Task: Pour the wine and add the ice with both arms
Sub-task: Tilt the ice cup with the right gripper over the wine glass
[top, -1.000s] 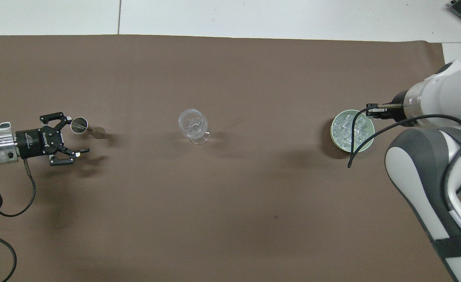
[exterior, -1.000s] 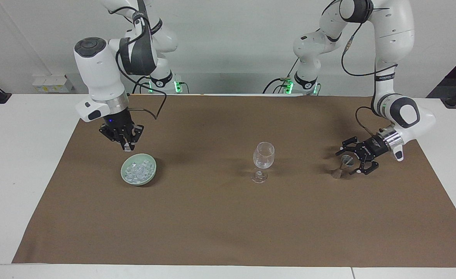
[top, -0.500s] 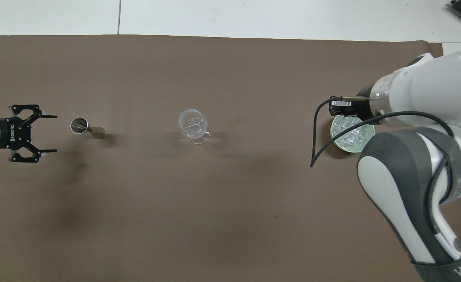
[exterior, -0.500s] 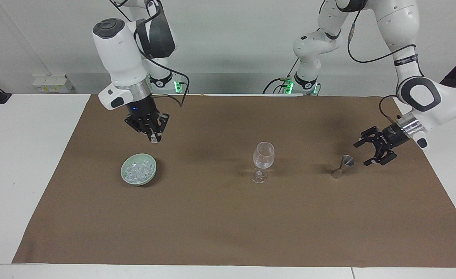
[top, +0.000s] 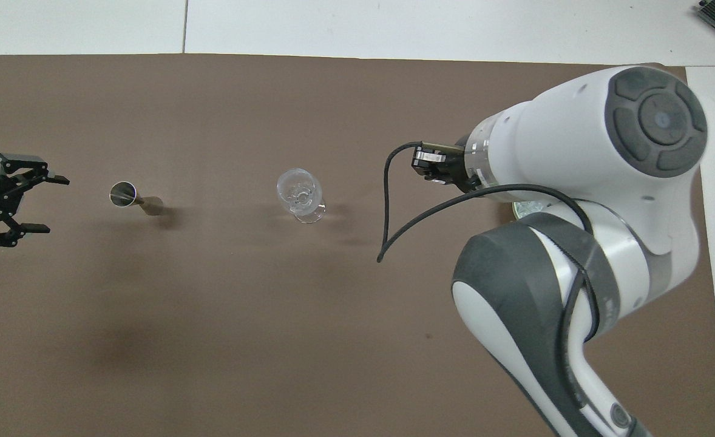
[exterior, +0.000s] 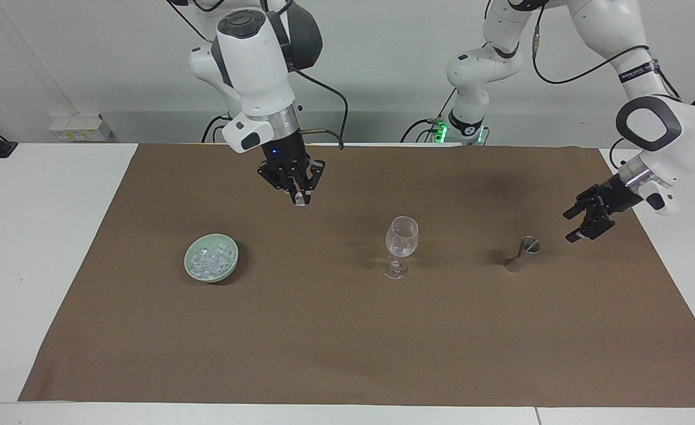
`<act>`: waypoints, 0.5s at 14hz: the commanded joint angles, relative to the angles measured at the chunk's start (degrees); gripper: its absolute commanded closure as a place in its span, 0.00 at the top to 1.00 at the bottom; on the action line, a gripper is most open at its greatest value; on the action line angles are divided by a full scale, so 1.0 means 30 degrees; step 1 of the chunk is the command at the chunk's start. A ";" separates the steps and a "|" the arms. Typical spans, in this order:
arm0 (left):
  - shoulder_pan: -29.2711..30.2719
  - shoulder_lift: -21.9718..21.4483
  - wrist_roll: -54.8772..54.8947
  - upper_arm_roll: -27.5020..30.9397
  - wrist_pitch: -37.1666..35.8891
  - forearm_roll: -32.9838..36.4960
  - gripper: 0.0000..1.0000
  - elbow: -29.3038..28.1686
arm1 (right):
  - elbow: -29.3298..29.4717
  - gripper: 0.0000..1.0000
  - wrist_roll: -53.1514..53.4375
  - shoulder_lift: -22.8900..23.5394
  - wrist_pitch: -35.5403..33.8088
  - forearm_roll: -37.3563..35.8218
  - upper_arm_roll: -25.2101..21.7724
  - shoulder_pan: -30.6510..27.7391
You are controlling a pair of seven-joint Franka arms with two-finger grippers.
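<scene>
A heap of ice (exterior: 209, 255) lies in a pale green bowl (exterior: 231, 267) toward the right arm's end of the brown mat. My right gripper (exterior: 300, 199) is in the air over the mat between the bowl and the clear stemmed glass (exterior: 402, 237), shut on one small ice cube (exterior: 301, 202). The glass stands upright mid-mat. A small metal jigger (exterior: 523, 252) stands toward the left arm's end. My left gripper (exterior: 583, 223) is open and empty, apart from the jigger. In the overhead view the right arm hides most of the bowl (top: 522, 210).
A brown mat (exterior: 347, 342) covers most of the white table. In the overhead view the glass (top: 300, 193), the jigger (top: 124, 195), the left gripper (top: 51, 204) and the right gripper (top: 425, 165) show in a row across the mat.
My right gripper rose from the bowl with an ice cube and moved toward the glass. My left gripper drew back from the jigger, open, toward its own end of the table.
</scene>
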 commanded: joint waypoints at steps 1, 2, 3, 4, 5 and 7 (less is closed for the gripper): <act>-0.0505 -0.0683 0.3216 0.0095 0.0134 0.2486 1.00 0.0522 | 0.2737 0.00 0.2446 0.1935 -0.0607 -0.0130 -0.0052 0.1375; -0.0624 -0.0770 0.4242 0.0123 0.0105 0.2813 1.00 0.0814 | 0.3702 0.00 0.3149 0.2636 -0.0636 -0.0189 -0.0110 0.1932; -0.0741 -0.0858 0.5529 0.0095 0.0134 0.3396 1.00 0.0991 | 0.4553 0.00 0.3795 0.3252 -0.0607 -0.0595 -0.0139 0.2546; -0.1264 -0.1033 0.6934 0.0065 0.0105 0.4388 1.00 0.1225 | 0.5171 0.00 0.4410 0.3694 -0.0636 -0.0860 -0.0140 0.2988; -0.1646 -0.1093 0.8514 0.0036 -0.0011 0.5355 1.00 0.1604 | 0.5670 0.00 0.5083 0.4075 -0.0578 -0.0921 -0.0140 0.3398; -0.2174 -0.1385 1.0164 -0.0023 -0.0594 0.5715 1.00 0.2075 | 0.6432 0.00 0.5615 0.4778 -0.0431 -0.0951 -0.0169 0.4043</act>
